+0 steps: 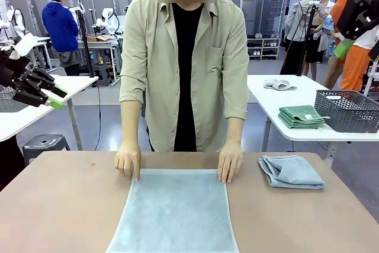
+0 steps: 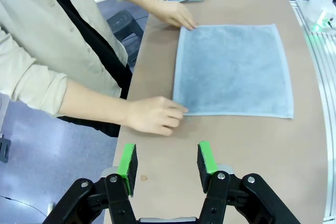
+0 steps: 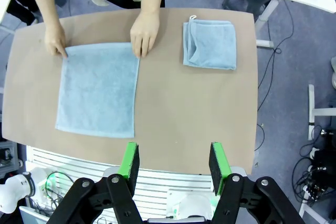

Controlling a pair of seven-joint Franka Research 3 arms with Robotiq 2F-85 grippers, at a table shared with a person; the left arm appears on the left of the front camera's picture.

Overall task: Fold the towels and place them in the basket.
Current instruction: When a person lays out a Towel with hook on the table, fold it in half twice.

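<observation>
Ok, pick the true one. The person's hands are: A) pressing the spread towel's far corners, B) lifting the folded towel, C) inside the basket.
A: one hand and the other hand rest on the far corners of the spread towel, which lies flat on the table.

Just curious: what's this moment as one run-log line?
flat towel: person's hands pin far corners | folded towel: beside it | left gripper: open, raised | right gripper: open, raised

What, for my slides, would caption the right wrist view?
A person presses two corners of a spread towel onto the table; a folded towel lies apart.
</observation>
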